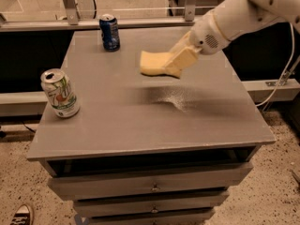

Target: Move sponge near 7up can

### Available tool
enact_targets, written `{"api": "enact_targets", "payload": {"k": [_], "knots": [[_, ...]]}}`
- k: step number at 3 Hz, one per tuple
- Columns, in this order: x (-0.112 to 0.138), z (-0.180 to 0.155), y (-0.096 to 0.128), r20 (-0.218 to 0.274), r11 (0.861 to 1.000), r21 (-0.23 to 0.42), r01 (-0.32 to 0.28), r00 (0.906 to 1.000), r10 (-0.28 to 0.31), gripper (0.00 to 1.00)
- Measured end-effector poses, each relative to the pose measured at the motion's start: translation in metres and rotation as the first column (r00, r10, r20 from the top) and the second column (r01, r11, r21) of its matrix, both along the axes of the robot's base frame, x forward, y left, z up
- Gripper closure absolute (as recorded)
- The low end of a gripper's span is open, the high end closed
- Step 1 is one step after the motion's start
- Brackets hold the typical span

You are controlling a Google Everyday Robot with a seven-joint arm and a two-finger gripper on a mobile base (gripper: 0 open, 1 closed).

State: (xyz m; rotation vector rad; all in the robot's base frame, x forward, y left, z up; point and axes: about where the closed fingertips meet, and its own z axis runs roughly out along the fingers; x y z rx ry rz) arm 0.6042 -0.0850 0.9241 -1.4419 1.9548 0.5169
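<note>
**Carrying the sponge toward the 7up can**

I am holding the sponge (154, 63) in my claw (172, 65), which is clenched on one end of it, so the rest of the pale yellow block is sticking out toward the 7up can (60, 93). The sponge is hanging in the air above the bench (140, 130), throwing a shadow on the grey top below it. It is well apart from the 7up can, across the bench from it and farther back.

The can is standing upright close to the bench's edge, and a dark blue can (109, 32) is standing well behind it at the far edge. As I judge it, I am early in the carry, with most of the crossing left to do.

To do it well, I am aiming to travel low and level, steering forward of the blue can. I am planning to stop beside the 7up can with a gap, since a light can so near the edge would tip or slide off at a nudge. I should lower until the soft block is resting flat before letting go.
</note>
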Motion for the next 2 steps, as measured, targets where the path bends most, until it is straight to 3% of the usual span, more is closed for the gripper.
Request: {"api": "enact_targets", "payload": {"k": [2], "knots": [[-0.024,-0.028,0.092,-0.025,0.988,0.067,-0.14,0.9896,0.142,1.0]]}}
